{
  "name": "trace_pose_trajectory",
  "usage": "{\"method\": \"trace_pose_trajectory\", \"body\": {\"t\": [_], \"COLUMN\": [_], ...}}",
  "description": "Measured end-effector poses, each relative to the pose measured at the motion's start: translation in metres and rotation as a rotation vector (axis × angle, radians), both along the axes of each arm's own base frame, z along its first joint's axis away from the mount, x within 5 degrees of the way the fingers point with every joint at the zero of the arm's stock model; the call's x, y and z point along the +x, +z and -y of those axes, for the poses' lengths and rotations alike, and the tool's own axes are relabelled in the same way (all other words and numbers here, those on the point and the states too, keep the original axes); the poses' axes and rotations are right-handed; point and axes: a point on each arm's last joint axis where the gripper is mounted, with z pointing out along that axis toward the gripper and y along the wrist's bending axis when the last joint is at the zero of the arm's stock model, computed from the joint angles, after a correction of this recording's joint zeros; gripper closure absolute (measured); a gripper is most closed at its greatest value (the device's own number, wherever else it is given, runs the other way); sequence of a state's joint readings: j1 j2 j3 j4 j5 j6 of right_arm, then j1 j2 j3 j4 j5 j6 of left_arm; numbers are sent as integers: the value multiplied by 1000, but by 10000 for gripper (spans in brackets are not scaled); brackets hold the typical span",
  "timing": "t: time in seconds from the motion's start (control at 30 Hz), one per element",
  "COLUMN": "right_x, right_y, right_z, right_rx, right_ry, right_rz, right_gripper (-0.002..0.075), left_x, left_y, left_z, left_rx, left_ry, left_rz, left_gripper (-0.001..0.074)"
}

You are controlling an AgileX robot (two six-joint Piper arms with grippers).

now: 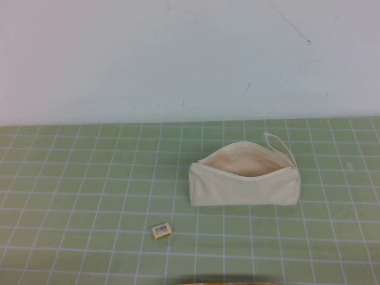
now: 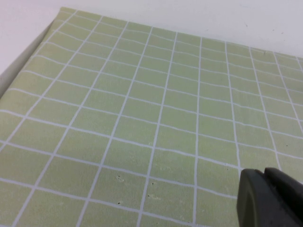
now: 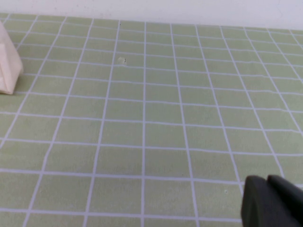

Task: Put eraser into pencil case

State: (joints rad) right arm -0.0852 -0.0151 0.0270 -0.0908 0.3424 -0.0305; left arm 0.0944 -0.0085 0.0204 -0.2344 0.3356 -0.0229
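Note:
The cream pencil case point(image 1: 244, 184) lies on the green grid mat right of centre, its zip open toward the back and its loop strap point(image 1: 279, 144) at the far right end. One end of it shows in the right wrist view point(image 3: 8, 71). The small tan-yellow eraser point(image 1: 162, 230) with a white barcode label lies on the mat in front of the case, to its left. My left gripper point(image 2: 271, 195) is shut and empty over bare mat; it is out of the high view. My right gripper point(image 3: 273, 201) is shut and empty, to the right of the case.
The green grid mat point(image 1: 71, 196) covers the table up to a white wall point(image 1: 178, 53) at the back. The mat's left edge shows in the left wrist view point(image 2: 28, 52). A small pale speck point(image 3: 122, 60) lies on the mat right of the case.

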Motion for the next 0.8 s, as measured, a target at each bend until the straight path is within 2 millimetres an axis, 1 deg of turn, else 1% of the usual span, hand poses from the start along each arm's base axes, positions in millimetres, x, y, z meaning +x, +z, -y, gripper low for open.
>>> {"method": "trace_pose_trajectory", "body": {"t": [0.17, 0.2, 0.23, 0.27, 0.33, 0.4, 0.47, 0.6, 0.63, 0.67, 0.73, 0.77, 0.8], "right_x": [0, 0, 0, 0, 0, 0, 0, 0, 0, 0, 0, 0, 0], "right_y": [0, 0, 0, 0, 0, 0, 0, 0, 0, 0, 0, 0, 0], "right_z": [0, 0, 0, 0, 0, 0, 0, 0, 0, 0, 0, 0, 0], "right_rx": [0, 0, 0, 0, 0, 0, 0, 0, 0, 0, 0, 0, 0], "right_ry": [0, 0, 0, 0, 0, 0, 0, 0, 0, 0, 0, 0, 0], "right_rz": [0, 0, 0, 0, 0, 0, 0, 0, 0, 0, 0, 0, 0], "right_gripper": [727, 727, 727, 727, 727, 727, 727, 727, 727, 727, 727, 727, 727], "left_x": [0, 0, 0, 0, 1, 1, 1, 3, 3, 3, 1, 0, -4], "left_y": [0, 0, 0, 1, 2, 5, 8, 16, 17, 18, 30, 40, 54], "left_z": [0, 0, 1, 3, 9, 14, 15, 11, 10, 10, 12, 14, 16], "left_rx": [-2, -12, -60, -135, -444, -706, -828, -955, -969, -929, -734, -641, -540], "left_ry": [0, 0, 2, 6, 23, 30, 32, 67, 71, 65, -7, -48, -100], "left_rz": [0, 1, 4, 8, 16, 19, 40, 126, 146, 161, 195, 216, 247], "left_gripper": [738, 738, 738, 738, 738, 738, 738, 738, 738, 737, 737, 737, 738]}}
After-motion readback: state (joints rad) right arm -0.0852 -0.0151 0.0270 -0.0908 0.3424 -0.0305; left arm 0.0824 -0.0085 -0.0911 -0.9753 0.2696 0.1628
